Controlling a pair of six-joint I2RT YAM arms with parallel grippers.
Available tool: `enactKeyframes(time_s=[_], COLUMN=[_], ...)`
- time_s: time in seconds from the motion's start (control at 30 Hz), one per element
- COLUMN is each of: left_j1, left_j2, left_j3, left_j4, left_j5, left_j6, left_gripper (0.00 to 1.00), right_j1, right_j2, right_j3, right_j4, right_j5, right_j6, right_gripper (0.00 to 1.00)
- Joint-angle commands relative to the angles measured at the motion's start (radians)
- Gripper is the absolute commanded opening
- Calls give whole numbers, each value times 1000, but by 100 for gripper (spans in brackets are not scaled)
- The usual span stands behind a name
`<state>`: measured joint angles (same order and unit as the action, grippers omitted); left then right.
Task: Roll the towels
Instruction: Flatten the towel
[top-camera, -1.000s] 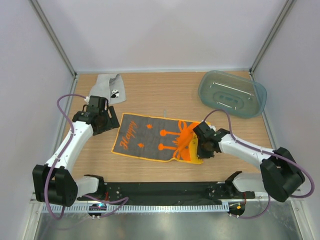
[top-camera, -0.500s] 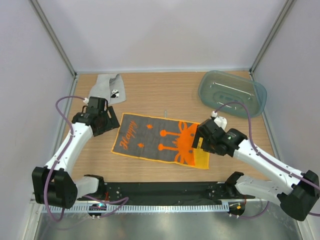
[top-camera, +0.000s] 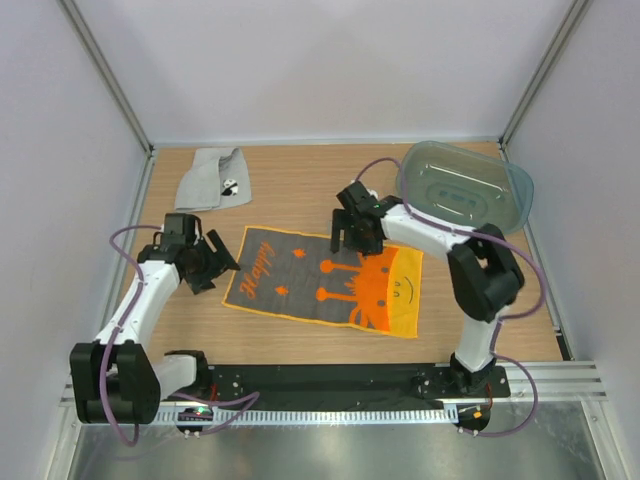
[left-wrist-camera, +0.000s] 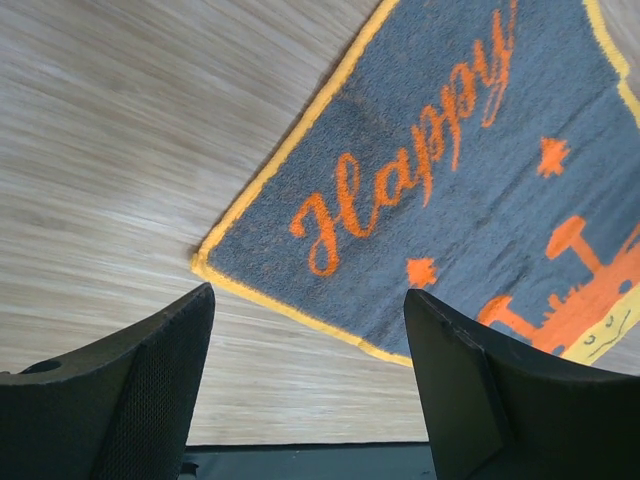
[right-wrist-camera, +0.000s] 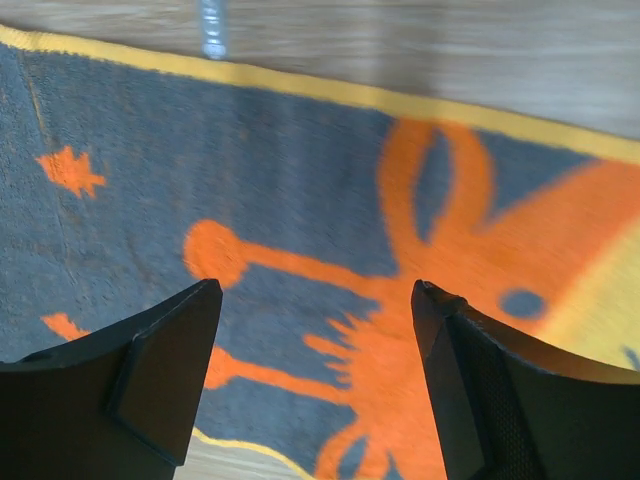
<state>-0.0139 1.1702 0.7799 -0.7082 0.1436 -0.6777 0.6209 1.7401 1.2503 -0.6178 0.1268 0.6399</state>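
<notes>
The orange and dark grey towel (top-camera: 325, 282) lies spread flat in the middle of the table, its "Happy" end to the left. The light grey towel (top-camera: 210, 178) with a panda print lies folded at the back left. My left gripper (top-camera: 222, 268) hovers open just off the patterned towel's left edge; in the left wrist view that gripper (left-wrist-camera: 310, 335) frames the towel's (left-wrist-camera: 450, 190) near left corner and bare wood. My right gripper (top-camera: 342, 240) is open above the far edge of the towel's middle; in the right wrist view it (right-wrist-camera: 315, 335) frames the orange figure on the towel (right-wrist-camera: 300, 180). Neither holds anything.
A translucent blue-green plastic tub (top-camera: 465, 187) sits upright at the back right, close beside the right arm's forearm. White walls enclose the wooden table (top-camera: 290, 190) on three sides. A black rail (top-camera: 320, 380) runs along the near edge.
The right gripper let go of the towel's near right corner and swung to its far edge. The towel's right end now lies flat. The left gripper moved nearer, to the towel's left edge.
</notes>
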Motion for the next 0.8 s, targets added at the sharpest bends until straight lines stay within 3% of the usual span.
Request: enactKeyframes(time_s=[0.0,0.2,0.43,0.67,0.77], left_j1=[3,3,5,5,5], left_j2=[-59,-112,-162,-139,-139], left_j3=[25,78,59,41,21], left_j4=[20,-73,-102,-63,-50], left_j5=[18,-55,-102,-81,-75], left_j6=[9,70,29,-26,-57], left_gripper=[78,78,78,77,75], right_j1=[26,43,49,49,49], right_j2=[154,396,587,602,502], right_j3=[154,331,613,819,737], right_j4=[66,59,-20,-138,-163], right_j5=[-151,-191,-223,-170,-97], right_j6=[-65,-78,-126,-209,-204], right_gripper=[83,81,80,80,80])
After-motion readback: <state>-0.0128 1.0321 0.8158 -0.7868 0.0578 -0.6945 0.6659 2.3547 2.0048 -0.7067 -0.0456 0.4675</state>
